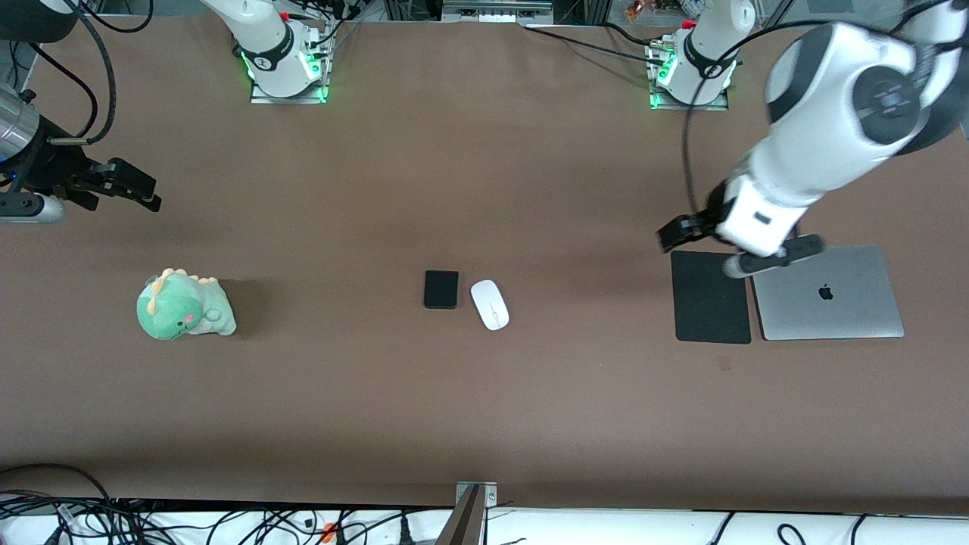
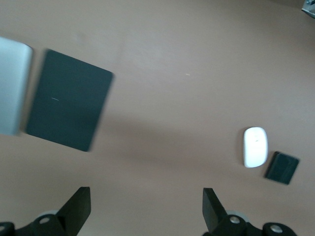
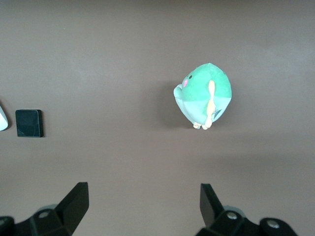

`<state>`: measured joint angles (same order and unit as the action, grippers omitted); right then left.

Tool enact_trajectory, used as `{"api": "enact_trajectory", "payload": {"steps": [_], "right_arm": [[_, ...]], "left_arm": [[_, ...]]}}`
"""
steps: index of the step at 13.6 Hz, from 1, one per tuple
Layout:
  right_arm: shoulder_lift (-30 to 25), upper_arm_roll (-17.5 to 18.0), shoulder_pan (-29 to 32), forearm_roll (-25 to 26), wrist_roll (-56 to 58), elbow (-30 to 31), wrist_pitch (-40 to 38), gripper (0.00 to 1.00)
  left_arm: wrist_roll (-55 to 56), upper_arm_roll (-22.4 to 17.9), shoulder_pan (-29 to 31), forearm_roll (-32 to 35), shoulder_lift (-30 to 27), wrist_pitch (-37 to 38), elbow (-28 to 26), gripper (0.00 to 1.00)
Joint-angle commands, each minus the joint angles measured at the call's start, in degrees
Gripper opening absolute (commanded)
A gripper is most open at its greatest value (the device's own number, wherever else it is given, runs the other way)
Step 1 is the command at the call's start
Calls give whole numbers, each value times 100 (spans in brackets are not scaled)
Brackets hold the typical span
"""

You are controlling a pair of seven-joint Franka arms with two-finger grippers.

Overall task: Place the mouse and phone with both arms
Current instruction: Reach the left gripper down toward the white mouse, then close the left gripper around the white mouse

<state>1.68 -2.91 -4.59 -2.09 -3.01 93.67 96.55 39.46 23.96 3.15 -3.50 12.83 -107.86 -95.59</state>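
Mid-table, mouse (image 1: 490, 304) beside phone (image 1: 441, 289), well apart from both end effectors.

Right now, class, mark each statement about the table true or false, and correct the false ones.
1. The mouse lies beside the phone. True.
2. The left gripper holds the mouse. False: it is open and empty, over the mouse pad.
3. The laptop is open. False: its lid is closed.
4. The right gripper is open and empty. True.
5. The phone rests on the mouse pad. False: it lies on the bare table.
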Motion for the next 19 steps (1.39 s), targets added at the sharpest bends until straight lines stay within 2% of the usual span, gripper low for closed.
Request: {"api": "enact_trajectory", "payload": {"steps": [1, 4, 6, 8, 13, 16, 19], "right_arm": [[-80, 36, 19, -2, -24, -6, -75, 100], [-72, 36, 19, -2, -25, 2, -84, 100], [-71, 36, 19, -2, -25, 2, -75, 100], [-45, 36, 19, -2, -25, 2, -48, 100], [43, 36, -77, 7, -25, 29, -4, 100], [104, 36, -121, 7, -25, 46, 31, 100], [113, 36, -147, 7, -25, 46, 31, 100]], "left_arm": [[876, -6, -576, 208, 745, -130, 566, 100], [2080, -41, -1262, 831, 1904, -392, 1445, 100], [2626, -76, -1580, 1218, 2345, -744, 1561, 100], [3049, -155, -1817, 1273, 2680, -1262, 1587, 100], [3681, -1261, -3152, 1246, 3558, -1405, 2517, 100], [4218, -1307, -3417, 1237, 4384, -1501, 3457, 100], [4290, -1333, -3514, 1246, 4728, -2019, 3556, 100]]}}
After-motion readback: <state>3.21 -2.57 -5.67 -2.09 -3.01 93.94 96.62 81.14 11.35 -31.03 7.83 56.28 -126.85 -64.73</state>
